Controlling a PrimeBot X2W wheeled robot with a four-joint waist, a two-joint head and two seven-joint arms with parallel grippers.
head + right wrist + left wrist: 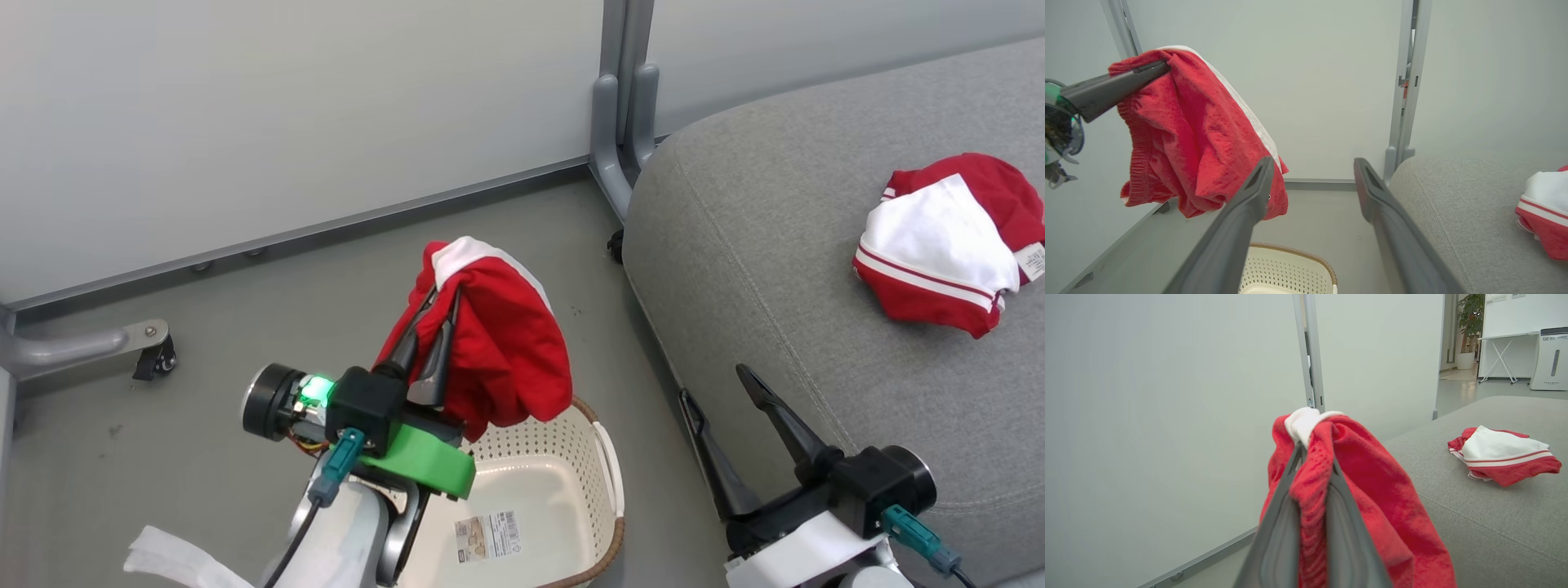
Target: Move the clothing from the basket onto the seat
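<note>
Left gripper [443,298]: clamped on red white-trimmed fabric garment [514,351] by cream perforated plastic basket [531,457]; shallow pinch could slip. Right gripper [712,382]: wide, empty.

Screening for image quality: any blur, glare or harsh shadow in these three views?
Head view: sharp, evenly lit, a soft shadow under the loose garment on the seat. Left wrist view: the left fingers and held garment are soft up close. Right wrist view: right fingers blurred towards the bottom edge, basket clear.

White forearms [796,555] end in black housings [367,404] with long dark jaws; beside the left's bright green plastic bracket [424,465] sit a teal plug [339,465] and green lamp [317,390].
</note>
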